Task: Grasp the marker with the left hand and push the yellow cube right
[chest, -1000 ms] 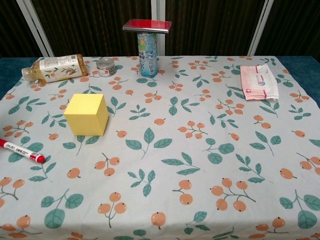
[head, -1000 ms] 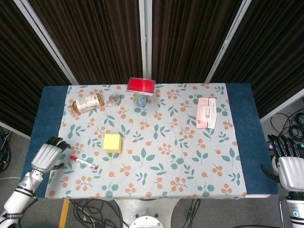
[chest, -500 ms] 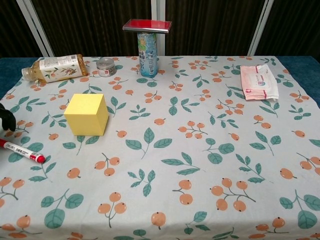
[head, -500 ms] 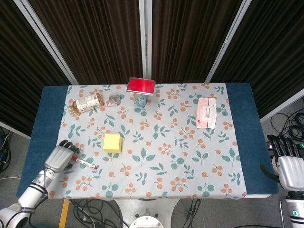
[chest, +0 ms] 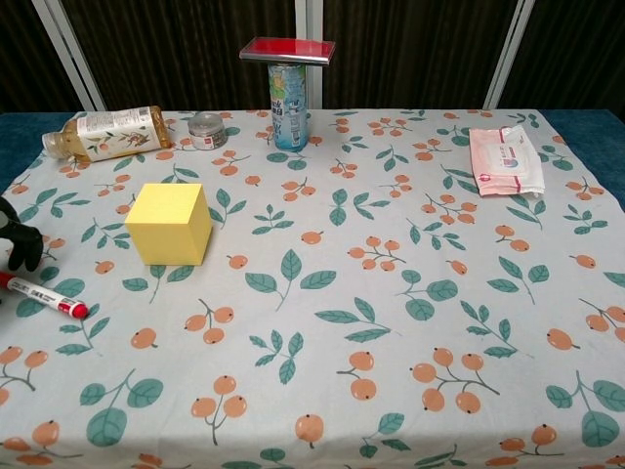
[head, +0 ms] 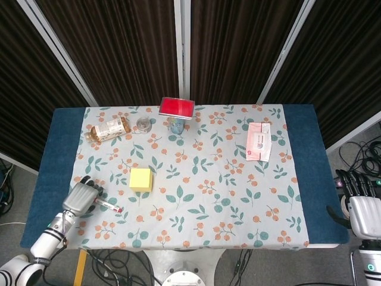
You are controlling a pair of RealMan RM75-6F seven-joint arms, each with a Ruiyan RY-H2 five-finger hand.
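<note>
The red-and-white marker (head: 110, 206) lies flat on the floral cloth near the table's front left, its red cap pointing right. In the chest view the marker (chest: 44, 296) sits at the left edge. My left hand (head: 80, 197) is down at the marker's left end with fingers partly closed around it; its dark fingertips (chest: 16, 245) show just beyond the marker. The yellow cube (head: 140, 179) stands up and to the right of the marker, a short gap away; the chest view shows the cube (chest: 171, 224) untouched. My right hand (head: 362, 208) hangs off the table's right side, fingers extended, holding nothing.
At the back left lie a bottle (head: 107, 128) on its side and a small jar (head: 143, 123). A can (chest: 287, 93) carries a red box (chest: 287, 49) at the back centre. A wipes pack (head: 259, 141) lies at the back right.
My left hand has moved right and forward from the table's blue edge onto the cloth, ending down at the marker's left end. Marker, cube and right hand have not moved.
</note>
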